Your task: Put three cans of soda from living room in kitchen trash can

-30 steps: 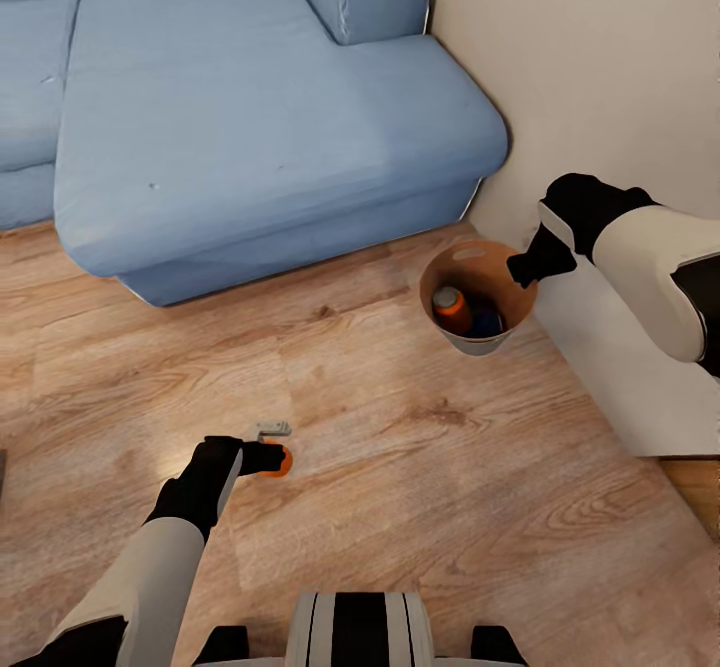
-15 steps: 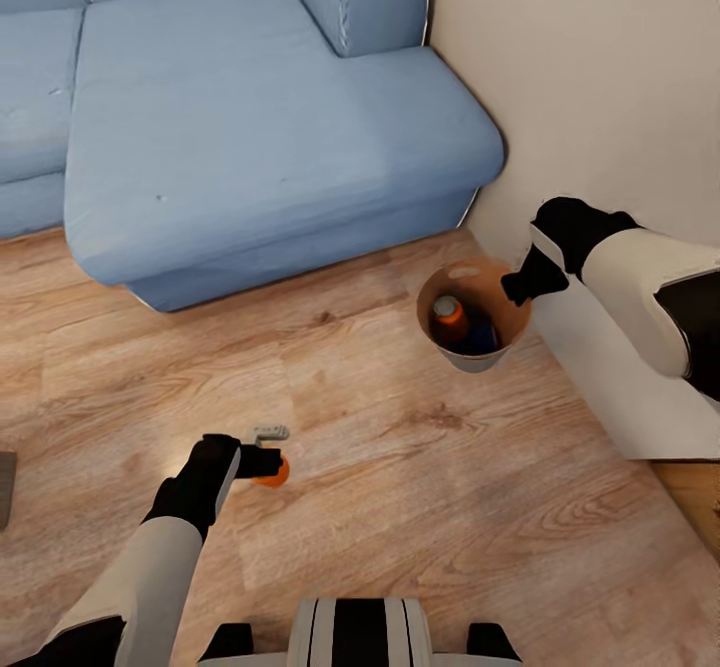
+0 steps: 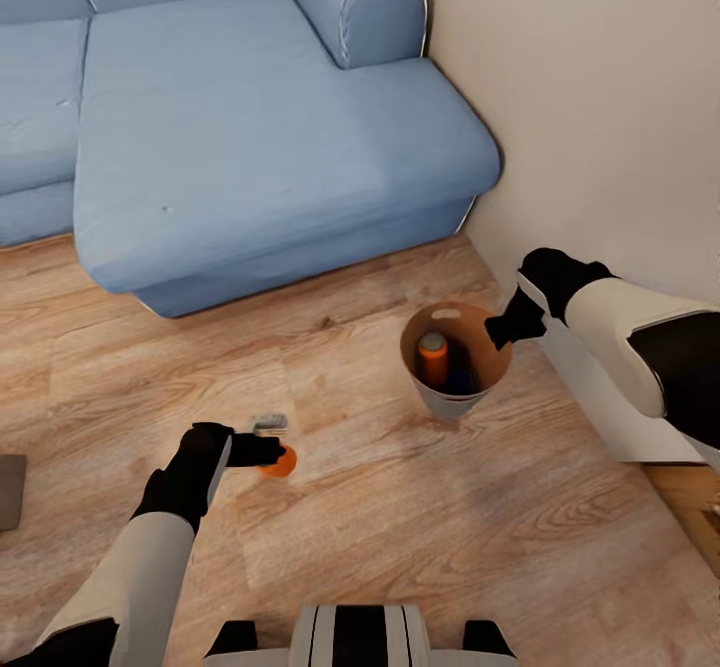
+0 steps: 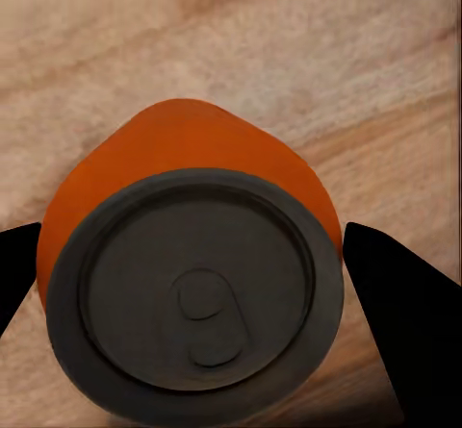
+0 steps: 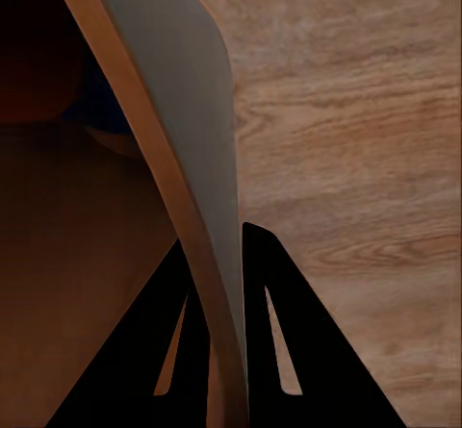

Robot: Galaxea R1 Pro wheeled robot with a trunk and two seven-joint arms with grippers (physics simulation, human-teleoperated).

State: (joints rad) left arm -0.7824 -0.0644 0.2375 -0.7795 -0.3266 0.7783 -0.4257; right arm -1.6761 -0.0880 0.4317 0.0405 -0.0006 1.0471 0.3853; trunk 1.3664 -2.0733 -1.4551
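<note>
My left gripper [image 3: 268, 450] is shut on a bright orange can of soda [image 3: 280, 461] held low over the wood floor; in the left wrist view the can's grey top [image 4: 197, 298] sits between the two dark fingers [image 4: 395, 298]. My right gripper [image 3: 497, 330] is shut on the rim of the tash can [image 3: 445, 402], a grey bucket with a tan inside, carried above the floor. The right wrist view shows the bucket's wall [image 5: 183, 130] pinched between the fingertips [image 5: 274, 351]. Inside the bucket stand a second orange can [image 3: 432, 357] and a dark blue can [image 3: 460, 375].
The blue corner sofa [image 3: 260, 127] spans the back of the head view. A beige wall [image 3: 590, 97] and a white skirting block [image 3: 610, 397] run along the right. A dark object's corner [image 3: 8, 492] lies at the left edge. Wood floor [image 3: 420, 527] stretches ahead.
The head view has shifted, so the sofa sits lower and rightward. The right arm and bucket have come lower and leftward, towards the left gripper, which still holds its orange can.
</note>
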